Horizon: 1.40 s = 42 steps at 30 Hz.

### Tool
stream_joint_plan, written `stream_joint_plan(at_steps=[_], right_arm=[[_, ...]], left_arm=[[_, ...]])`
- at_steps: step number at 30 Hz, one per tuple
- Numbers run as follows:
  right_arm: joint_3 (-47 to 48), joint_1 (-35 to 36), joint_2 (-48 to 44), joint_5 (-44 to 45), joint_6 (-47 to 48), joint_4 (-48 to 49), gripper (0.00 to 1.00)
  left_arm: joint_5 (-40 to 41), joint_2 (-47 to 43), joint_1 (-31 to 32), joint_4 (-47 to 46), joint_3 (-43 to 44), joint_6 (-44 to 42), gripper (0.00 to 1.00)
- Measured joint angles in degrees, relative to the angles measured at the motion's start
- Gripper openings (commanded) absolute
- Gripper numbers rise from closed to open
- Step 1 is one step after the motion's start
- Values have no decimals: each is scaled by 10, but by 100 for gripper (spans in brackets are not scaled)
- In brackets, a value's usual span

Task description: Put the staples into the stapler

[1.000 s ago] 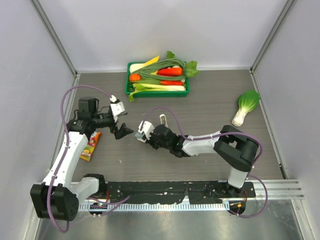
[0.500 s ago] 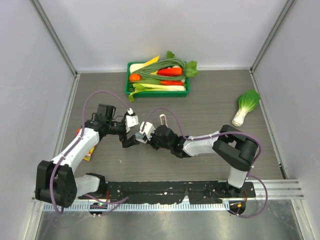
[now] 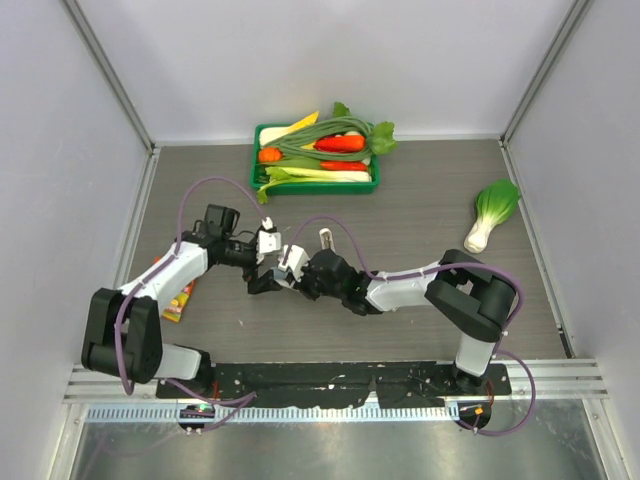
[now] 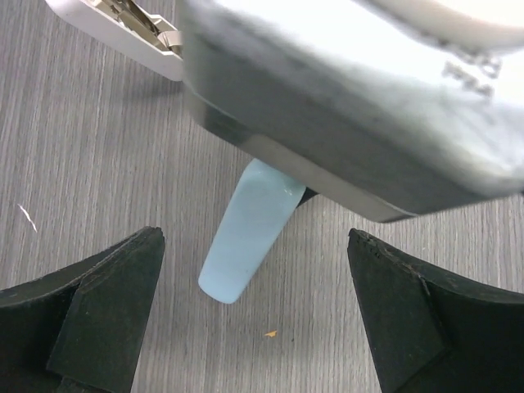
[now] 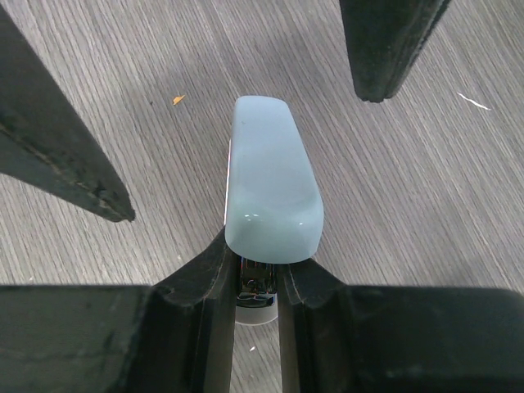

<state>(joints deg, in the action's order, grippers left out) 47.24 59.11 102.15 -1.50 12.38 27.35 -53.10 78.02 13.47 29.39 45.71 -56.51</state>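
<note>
Pale blue stapler (image 5: 270,180) is at the centre of the worktop (image 3: 420,200); whether it rests there or is lifted cannot be told. Right pincer (image 5: 258,266) is clamped on its rear end. Left pincer (image 4: 254,246) stands wide open, one finger on each side of the stapler's free tip, clear of it. Colourful bag (image 3: 180,292) lies left, beside the left arm. Green tray (image 3: 330,187) of vegetables sits far; a leafy green (image 3: 492,212) lies right.
</note>
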Motion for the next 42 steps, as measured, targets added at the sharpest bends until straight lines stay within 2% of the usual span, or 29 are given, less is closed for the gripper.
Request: stream_joint_plan(at_steps=[8,9,13,17,19,23,25,28,29,30,33,42], right_arm=[[-3,-7,0,-18,0,3,11],[-4,-7,0,-20,0,4,11],[-7,-11,0,-26,2,7,9],[-8,-12,0,-31,6,9,8],[-9,-14,0,-32,8,10,8],[-10,-16,-2,-36,9,9,5],[-10,-19,-4,-38,8,8,4],[-10,-26,-9,-43,7,3,3],[-11,-28,-12,-46,5,0,2],[-12,-32,-16,-48,4,-2,2],[-13,-41,-31,-64,-4,-13,1],[-14,-52,-44,-104,-17,-26,1]], left_arm=[[-10,59,7,9,39,-9,81],[-10,68,8,17,46,-14,78],[-11,103,9,66,83,-47,77],[-10,131,15,118,121,-79,69],[-10,140,18,135,131,-89,69],[-9,146,24,167,140,-109,79],[-9,146,28,176,140,-116,78],[-9,146,30,187,140,-120,72],[-9,146,31,188,140,-121,64],[-9,146,31,189,140,-121,61],[-11,146,31,184,141,-126,58],[-26,145,31,180,141,-102,63]])
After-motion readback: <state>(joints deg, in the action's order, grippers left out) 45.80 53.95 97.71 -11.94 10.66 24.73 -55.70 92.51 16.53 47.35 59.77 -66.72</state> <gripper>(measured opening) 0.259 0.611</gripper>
